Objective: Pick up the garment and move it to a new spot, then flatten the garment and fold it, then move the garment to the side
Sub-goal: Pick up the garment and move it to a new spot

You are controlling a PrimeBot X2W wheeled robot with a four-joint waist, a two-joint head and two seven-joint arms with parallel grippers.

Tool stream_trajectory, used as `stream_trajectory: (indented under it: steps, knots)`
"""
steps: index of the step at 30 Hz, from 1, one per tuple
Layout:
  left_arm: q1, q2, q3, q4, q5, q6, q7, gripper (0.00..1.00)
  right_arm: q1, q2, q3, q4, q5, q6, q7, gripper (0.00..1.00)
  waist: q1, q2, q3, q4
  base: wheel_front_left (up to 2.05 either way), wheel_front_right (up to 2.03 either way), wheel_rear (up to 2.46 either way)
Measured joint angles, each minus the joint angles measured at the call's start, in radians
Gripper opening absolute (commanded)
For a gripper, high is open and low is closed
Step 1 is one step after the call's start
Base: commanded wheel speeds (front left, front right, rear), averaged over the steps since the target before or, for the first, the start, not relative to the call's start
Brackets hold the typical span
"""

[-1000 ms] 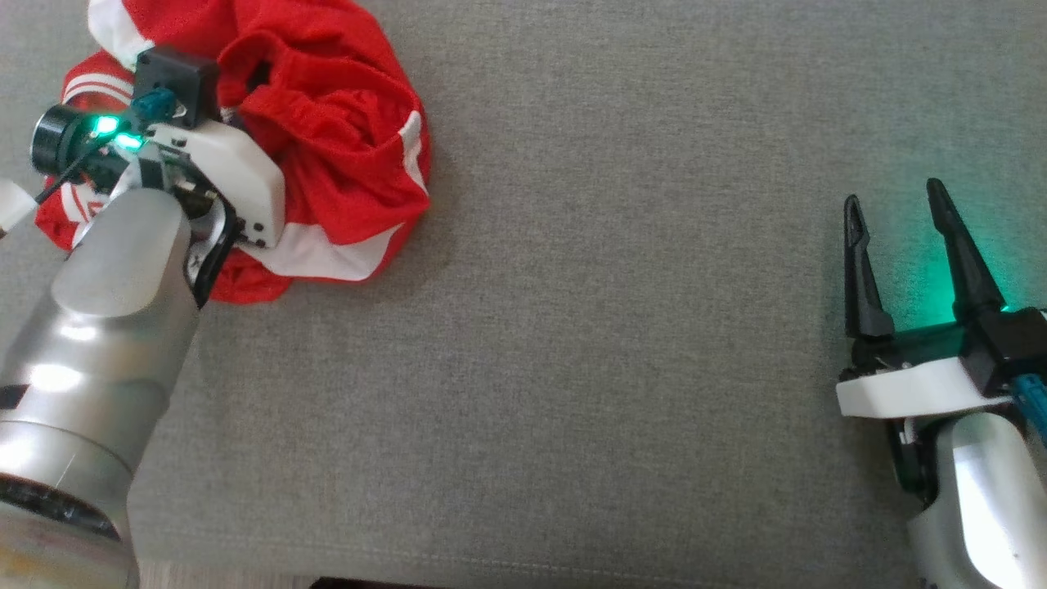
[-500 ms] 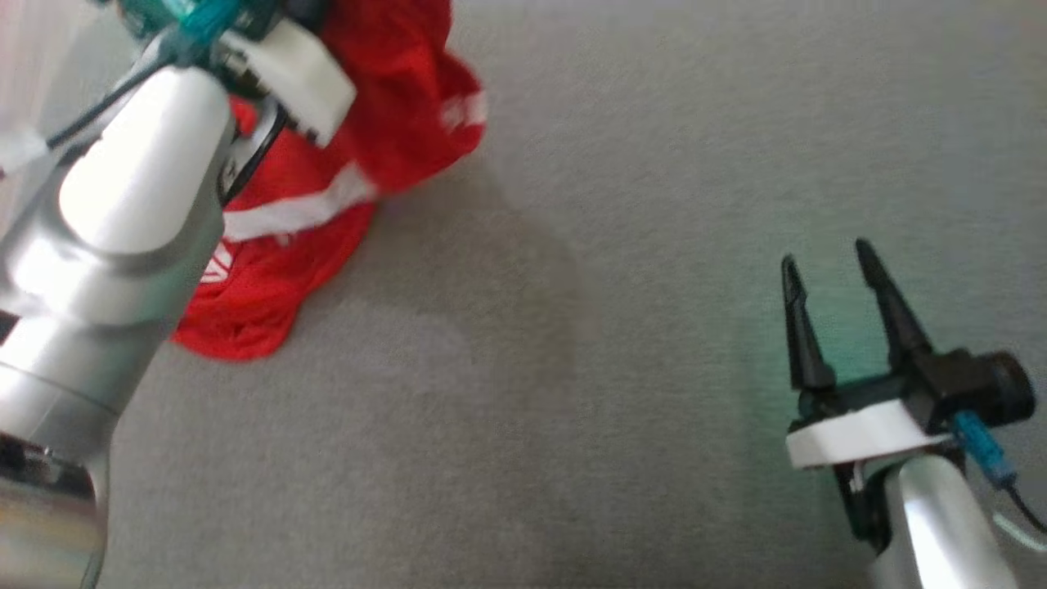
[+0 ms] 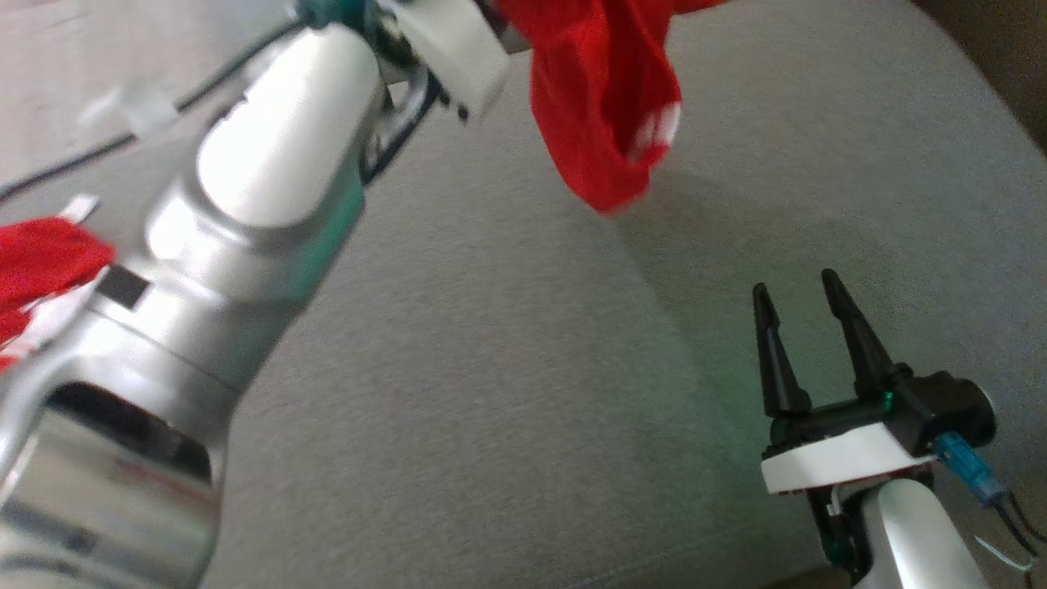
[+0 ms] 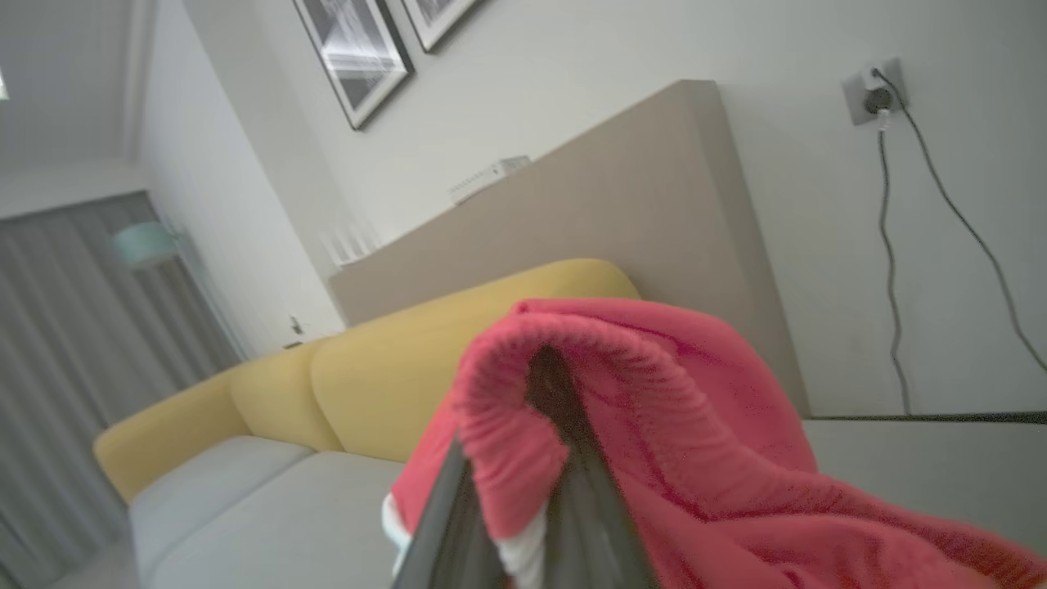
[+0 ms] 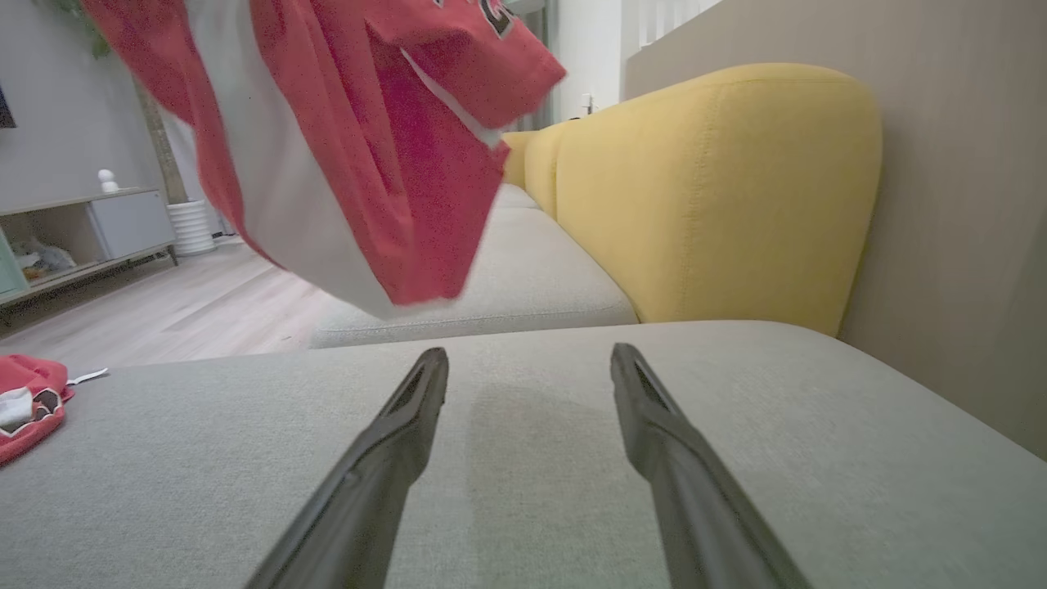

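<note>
The red garment (image 3: 605, 106) with white stripes hangs in the air over the grey sofa cushion (image 3: 491, 393), its lower end swinging clear of the fabric. In the right wrist view the garment (image 5: 343, 139) dangles above and ahead of my right fingers. My left gripper (image 4: 532, 491) is shut on the garment (image 4: 654, 425), whose ribbed hem is draped over the dark fingers. In the head view its white body (image 3: 450, 41) sits at the top edge, with the fingertips hidden. My right gripper (image 3: 806, 319) stands open and empty low over the cushion at the lower right; the right wrist view shows this gripper (image 5: 530, 364) too.
A second red-and-white piece of cloth (image 3: 41, 262) lies on the cushion at the far left; the right wrist view has the same cloth (image 5: 29, 405). A yellow sofa backrest (image 5: 703, 188) rises behind the seat. A beige panel (image 4: 638, 204) and a wall socket with a cable (image 4: 879, 98) stand beyond.
My left arm has lifted the garment off the cushion and carried it up and to the right. The head camera has shifted too. The right gripper stays open.
</note>
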Motion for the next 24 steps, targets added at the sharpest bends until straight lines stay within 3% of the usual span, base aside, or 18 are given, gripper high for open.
stream_trajectory:
  steps: [7,8,9,13,18,20,24]
  knots:
    - [0.189,-0.024,-0.075,0.164,0.011,0.006,-0.109,0.0,-0.005,0.0,0.034,-0.001,0.045,0.0,0.0,1.0,0.0003,0.0,0.061,-0.103,0.0,0.0,0.0]
    - [0.23,-0.02,-0.074,0.189,0.01,0.015,-0.123,0.26,-0.009,0.0,0.035,-0.001,0.05,0.0,0.0,1.0,0.0005,0.0,0.077,-0.108,0.0,0.0,0.0]
    - [0.275,-0.016,-0.068,0.213,-0.004,0.027,-0.133,1.0,-0.012,0.0,0.038,-0.001,0.052,0.0,0.0,1.0,0.0006,0.0,0.093,-0.112,0.0,0.0,0.0]
    - [0.446,0.013,0.009,0.209,-0.022,0.119,-0.147,1.0,-0.02,0.001,0.027,0.001,0.056,0.0,0.0,1.0,0.0007,-0.0001,0.129,-0.108,0.0,0.0,0.0]
    - [0.688,0.017,0.209,-0.083,0.015,0.244,-0.151,1.0,0.003,0.001,-0.023,0.009,0.057,0.0,0.0,1.0,0.0005,-0.0001,0.117,-0.053,0.0,0.0,0.0]
    - [0.83,-0.002,0.287,-0.184,0.039,0.265,-0.151,1.0,0.039,0.002,-0.04,0.012,0.067,0.0,0.0,1.0,0.0003,-0.0001,0.095,-0.023,0.0,0.0,0.0]
    - [1.13,-0.044,0.406,-0.321,0.086,0.258,-0.151,1.0,0.145,0.003,-0.071,0.018,0.072,0.0,0.0,1.0,-0.0001,0.0,0.021,0.047,0.0,0.0,0.0]
